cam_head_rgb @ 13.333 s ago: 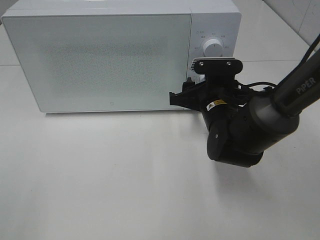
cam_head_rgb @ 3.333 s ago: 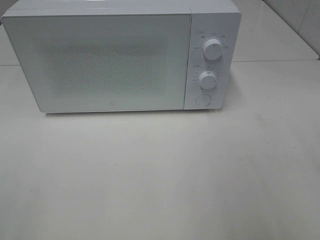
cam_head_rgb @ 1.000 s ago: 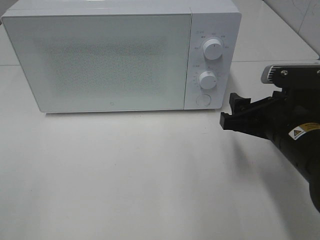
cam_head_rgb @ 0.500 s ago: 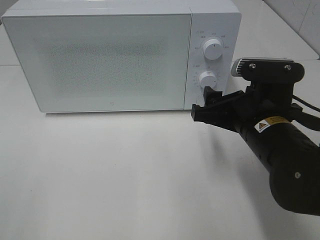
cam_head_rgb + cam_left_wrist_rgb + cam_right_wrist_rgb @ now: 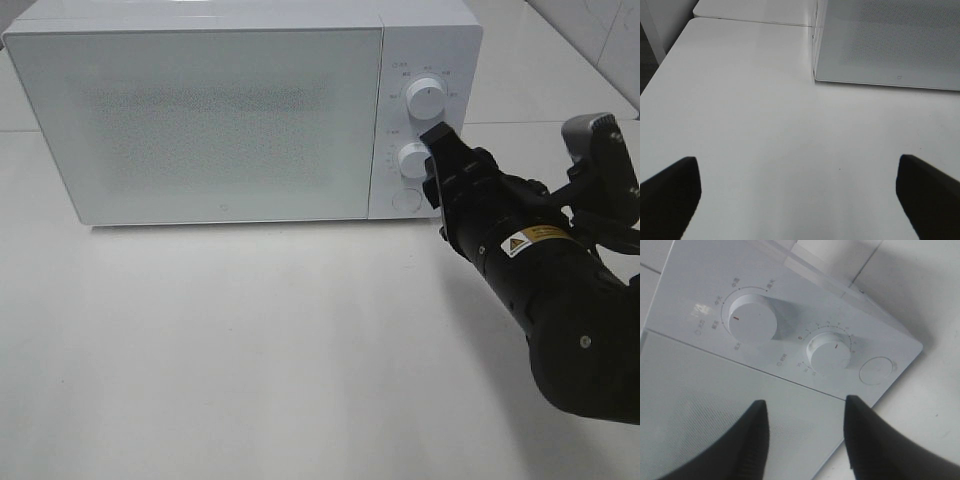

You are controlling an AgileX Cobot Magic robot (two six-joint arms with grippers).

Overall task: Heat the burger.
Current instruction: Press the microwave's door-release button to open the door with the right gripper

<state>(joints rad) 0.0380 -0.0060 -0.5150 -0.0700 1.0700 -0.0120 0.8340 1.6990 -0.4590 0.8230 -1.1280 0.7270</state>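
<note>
So the biggest thing here is the white table (image 5: 250, 350), with loads of bare surface in front of the microwave (image 5: 200, 120) and more off its right side. My left wrist view catches the table's outer edge (image 5: 655, 85) dropping away and a seam running behind the microwave's corner. The microwave sits along the back with its frosted door (image 5: 210, 125) shut flush, and I can't tell where the burger is; no view shows it. My right arm (image 5: 560, 300) takes up the right of the high view and reaches in at the control panel (image 5: 440, 45). My right gripper (image 5: 433, 165) is rolled on its side, its fingers (image 5: 756, 440) parted with only air between them, just in front of the lower knob (image 5: 412, 160) and not clamped on it. My left gripper (image 5: 797, 165) hangs over open tabletop with its fingers (image 5: 670, 190) spread wide and nothing between them. The upper knob (image 5: 427, 97) sits above the lower one, with the round button (image 5: 404, 200) at the bottom of the panel. Half a second ago my right gripper lay flat, down by that button; now it's turned and sits higher. A few seconds back the arm wasn't in the shot at all. The microwave hasn't budged.
</note>
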